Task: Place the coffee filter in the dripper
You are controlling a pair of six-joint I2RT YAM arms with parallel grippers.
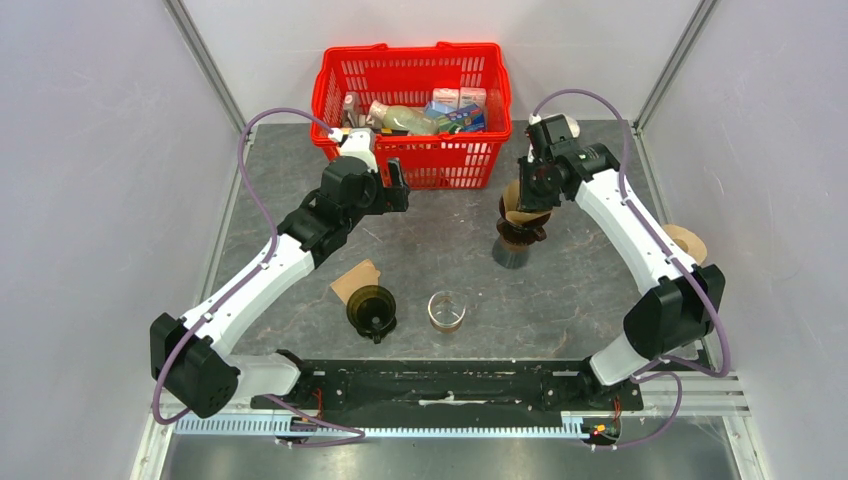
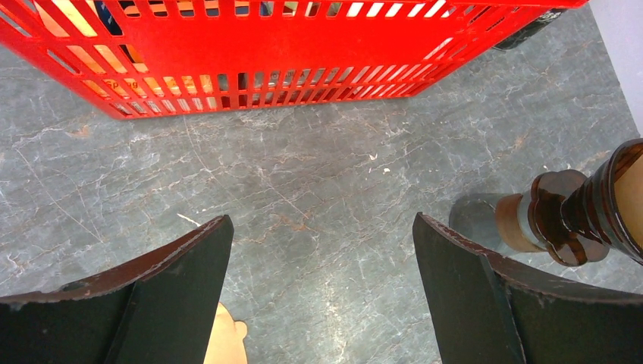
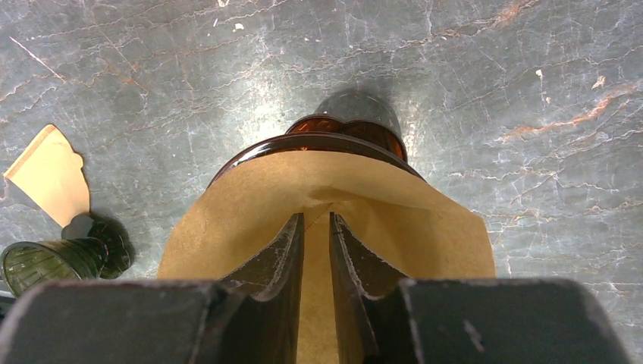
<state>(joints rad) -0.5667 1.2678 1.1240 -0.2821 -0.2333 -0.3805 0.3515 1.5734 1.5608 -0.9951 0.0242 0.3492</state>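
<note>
The brown paper coffee filter [image 3: 250, 205] sits opened inside the amber dripper [image 3: 303, 140], which stands on a dark cup [image 1: 512, 252] right of the table's middle. My right gripper [image 3: 316, 216] reaches down into the filter's cone; a narrow gap separates its fingers and only the paper's inner wall shows through it. In the top view the right gripper [image 1: 525, 200] covers part of the filter [image 1: 513, 197]. My left gripper [image 2: 322, 218] hangs wide open over bare table near the basket, with the dripper [image 2: 584, 212] at its right edge; the top view shows the left gripper [image 1: 397, 182] too.
A red basket [image 1: 410, 95] of groceries stands at the back. A dark green dripper [image 1: 372, 308] and a loose filter [image 1: 355, 278] lie front left, with a glass [image 1: 447, 310] beside them. A round tan object sits at the right edge.
</note>
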